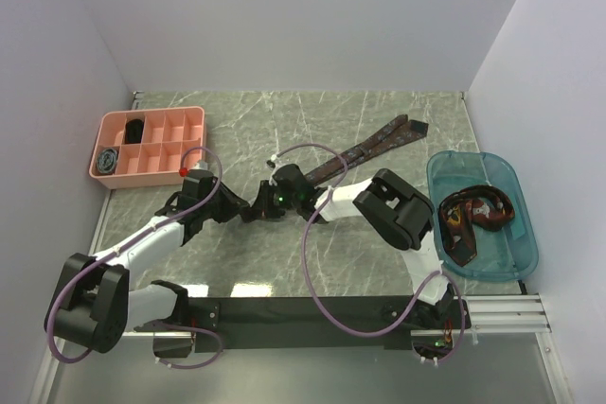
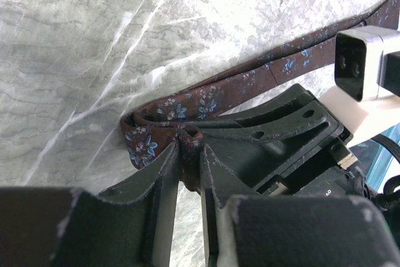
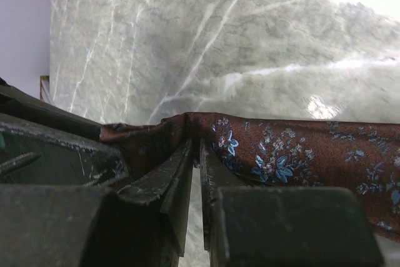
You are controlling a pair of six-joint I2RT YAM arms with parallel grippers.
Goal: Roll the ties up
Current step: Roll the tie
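Over on the left, the pink organiser [image 1: 194, 120] has a black coil [image 1: 135, 128] in one back compartment and a grey-blue coil [image 1: 109, 159] in a front corner one. Those look like finished ties, so I'd say part of the job is done.

Near the middle of the marble surface [image 1: 379, 262], the left tool [image 2: 190, 154] is clamped on the maroon floral tie [image 2: 206, 98]. Its two fingers [image 2: 165, 173] are pinched together on a bunched bit of fabric, right where the strip doubles back on itself in a fold that halves its length. The right tool [image 3: 197, 151] comes in nose to nose, almost touching the left one. Its jaws are nipped on the same fabric just beside that fold. From there the rest of the tie lies flat on the surface, running away up and to the right to its two ends [image 1: 407, 126].

To my eye the roll is only just starting, with one fold made and no coil yet.

The next move probably needs one tool to keep the fold pinned as a core. The other has to let go, take a new hold further along and bring the strip round squarely, or the turns will skew or spring open.

At the far right, a blue bin [image 1: 525, 224] holds loose ties [image 1: 473, 215] in a heap, waiting their turn.
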